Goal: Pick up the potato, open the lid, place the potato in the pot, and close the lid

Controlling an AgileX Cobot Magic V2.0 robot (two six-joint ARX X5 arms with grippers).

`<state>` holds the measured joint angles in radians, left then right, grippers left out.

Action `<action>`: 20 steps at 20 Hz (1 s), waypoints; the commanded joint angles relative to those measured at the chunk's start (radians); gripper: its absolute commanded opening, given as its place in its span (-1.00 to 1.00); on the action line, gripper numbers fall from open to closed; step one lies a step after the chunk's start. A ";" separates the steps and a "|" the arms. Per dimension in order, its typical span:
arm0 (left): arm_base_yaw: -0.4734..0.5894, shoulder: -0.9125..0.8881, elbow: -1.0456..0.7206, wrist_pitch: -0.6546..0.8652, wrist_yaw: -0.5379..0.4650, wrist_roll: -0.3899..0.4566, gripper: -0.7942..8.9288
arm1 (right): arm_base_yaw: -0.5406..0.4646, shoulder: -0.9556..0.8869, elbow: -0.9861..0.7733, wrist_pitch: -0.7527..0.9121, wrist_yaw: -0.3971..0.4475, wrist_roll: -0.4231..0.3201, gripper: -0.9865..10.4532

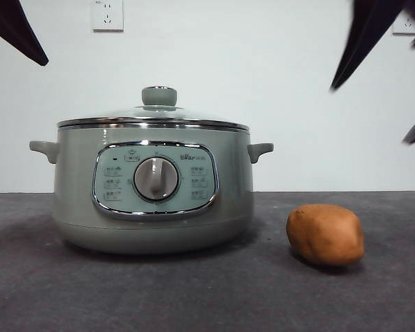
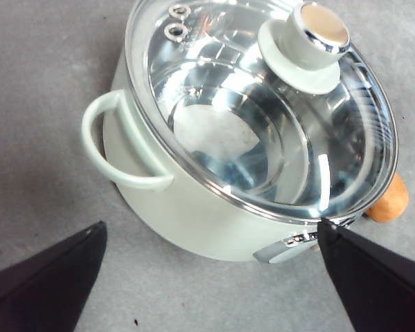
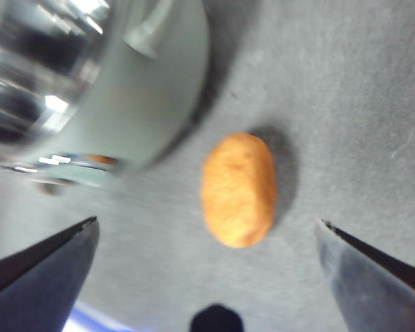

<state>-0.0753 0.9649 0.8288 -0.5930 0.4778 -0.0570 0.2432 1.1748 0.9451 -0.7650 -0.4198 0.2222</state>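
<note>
- my left gripper [image 2: 207, 277] hangs in the air above the pot [image 1: 152, 194], jaws spread wide apart and holding nothing; in the front view it shows only as a black tip at the upper left corner.
- under that gripper the pot stands on the grey table [image 1: 207, 290], its near side handle [image 2: 117, 149] between my jaws and the rim, not touched by either jaw.
- the lid [image 2: 263, 104] sits shut on the pot, and its pale-green knob [image 2: 318, 31] with the chrome cap lies past the far side of my left jaws, well clear of them.
- the potato [image 3: 238, 188] lies on the table just beside the pot, apart from it, on the side of my right arm.
- my right gripper [image 3: 207, 277] hovers over the potato, tilted down at it, jaws wide apart and empty; the potato lies between the lines of the two jaws but ahead of their tips, touching neither.
- in the front view that gripper shows as dark blurred blades at the upper right, high above the potato.
</note>
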 commanded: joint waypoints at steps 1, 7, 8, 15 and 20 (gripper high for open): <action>-0.004 0.000 0.002 -0.010 0.023 0.003 0.27 | 0.078 0.105 0.047 -0.023 0.122 -0.043 0.22; -0.005 0.000 0.002 -0.043 0.027 0.011 0.27 | 0.229 0.339 0.098 0.003 0.254 -0.050 0.22; -0.005 0.000 0.002 -0.047 0.027 0.017 0.27 | 0.243 0.368 0.098 0.010 0.269 -0.051 0.22; -0.005 0.000 0.002 -0.046 0.020 0.017 0.27 | 0.268 0.489 0.098 0.062 0.331 -0.071 -0.04; -0.021 0.017 0.027 -0.027 0.019 0.003 0.26 | 0.268 0.490 0.098 0.052 0.318 -0.073 -0.83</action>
<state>-0.0940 0.9794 0.8505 -0.6357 0.4950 -0.0536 0.5098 1.6543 1.0405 -0.7113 -0.1009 0.1570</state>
